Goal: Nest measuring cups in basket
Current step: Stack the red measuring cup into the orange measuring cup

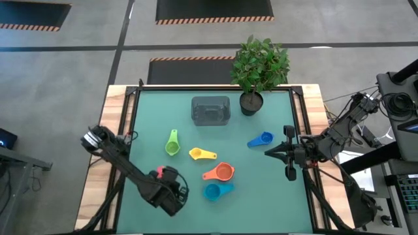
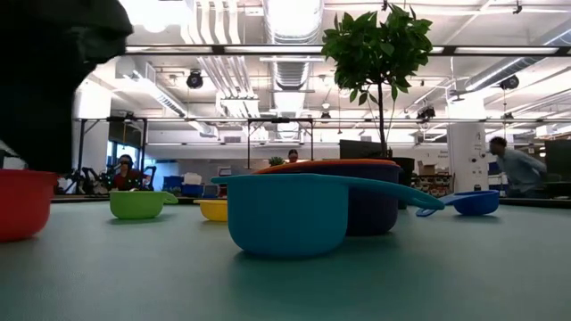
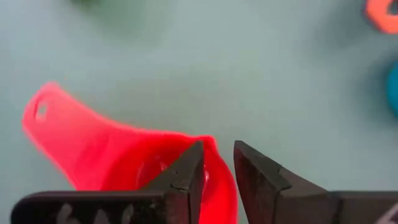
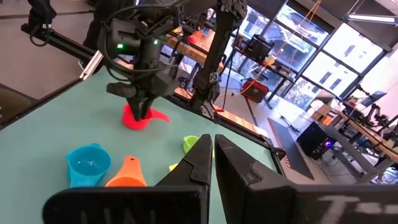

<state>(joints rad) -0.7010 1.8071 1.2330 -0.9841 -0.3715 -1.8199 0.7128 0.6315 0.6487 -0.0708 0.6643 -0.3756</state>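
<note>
the left hand (image 3: 217,171) stood at the bench's near left edge, its fingers part open astride the rim of the small round red plastic measuring cup (image 3: 106,152), which sat on the green bench (image 1: 150,117). the right hand (image 1: 267,152) waited shut at the right side. the translucent grey rectangular basket (image 1: 210,110) sat far back, well apart.

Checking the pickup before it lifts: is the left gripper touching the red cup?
Touching. Left wrist view shows the left gripper straddling the red cup's rim, one finger inside the bowl.
</note>
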